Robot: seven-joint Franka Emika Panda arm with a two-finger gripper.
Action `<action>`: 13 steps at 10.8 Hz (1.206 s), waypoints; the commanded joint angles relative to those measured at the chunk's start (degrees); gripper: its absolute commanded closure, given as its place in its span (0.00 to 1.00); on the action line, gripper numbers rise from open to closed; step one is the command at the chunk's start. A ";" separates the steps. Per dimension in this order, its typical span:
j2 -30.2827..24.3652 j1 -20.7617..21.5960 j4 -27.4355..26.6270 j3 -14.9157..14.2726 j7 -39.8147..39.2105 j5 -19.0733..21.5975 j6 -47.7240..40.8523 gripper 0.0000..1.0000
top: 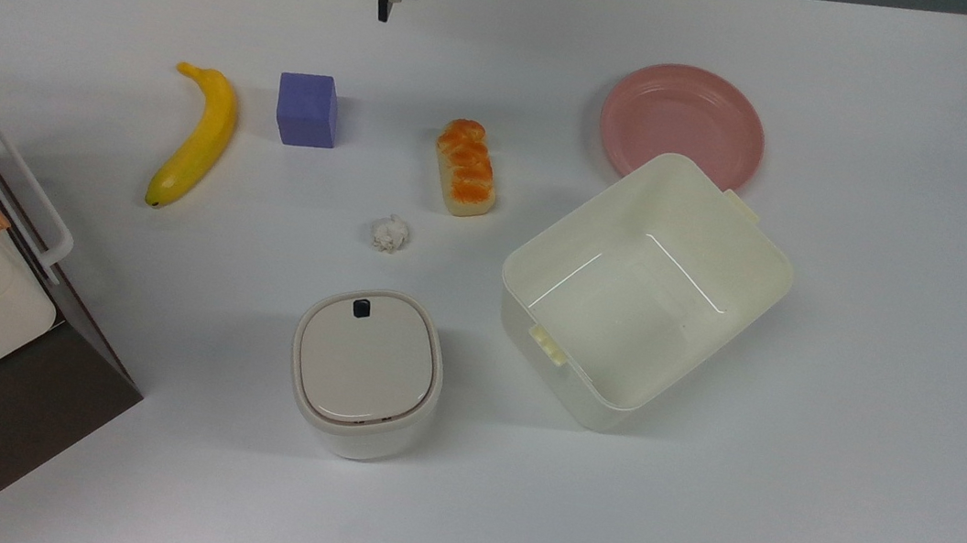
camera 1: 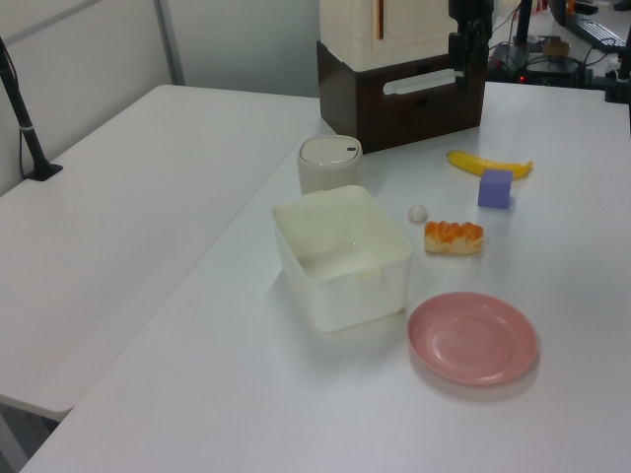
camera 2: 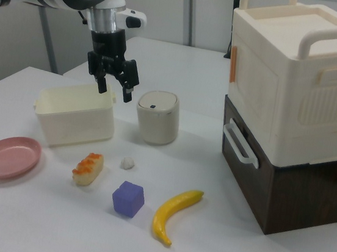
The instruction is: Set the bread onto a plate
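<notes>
Orange-brown bread lies on the white worktop mid-surface, well apart from the pink plate near the top view's upper edge. The gripper hangs above, fingers spread, empty.

Bread: small braided loaf, orange-brown glazed top, cream sides, lying flat on the white table, well apart from the plate, an empty round pink raised-rim disc at the bread's 2 o'clock in the top view.
</notes>
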 commanded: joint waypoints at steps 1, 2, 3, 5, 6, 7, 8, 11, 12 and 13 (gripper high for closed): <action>-1.49 0.51 -0.49 -1.54 1.43 3.98 1.34 0.00; -1.49 0.51 -0.75 -1.47 1.43 4.19 1.28 0.00; -1.49 0.51 -0.84 -1.39 1.43 4.20 1.19 0.00; -1.41 0.51 -0.93 -1.38 1.43 4.28 1.54 0.00; -1.49 0.51 -0.93 -1.38 1.43 4.37 1.54 0.00; -1.49 0.51 -1.02 -1.30 1.43 4.37 1.54 0.00; -1.41 0.59 -1.11 -1.12 1.43 4.37 1.45 0.00; -1.32 0.60 -0.93 -1.38 1.43 4.37 1.98 0.00; -1.32 0.51 -1.02 -1.30 1.35 4.37 1.98 0.00; -1.49 0.51 -1.11 -1.30 1.08 4.37 1.98 0.00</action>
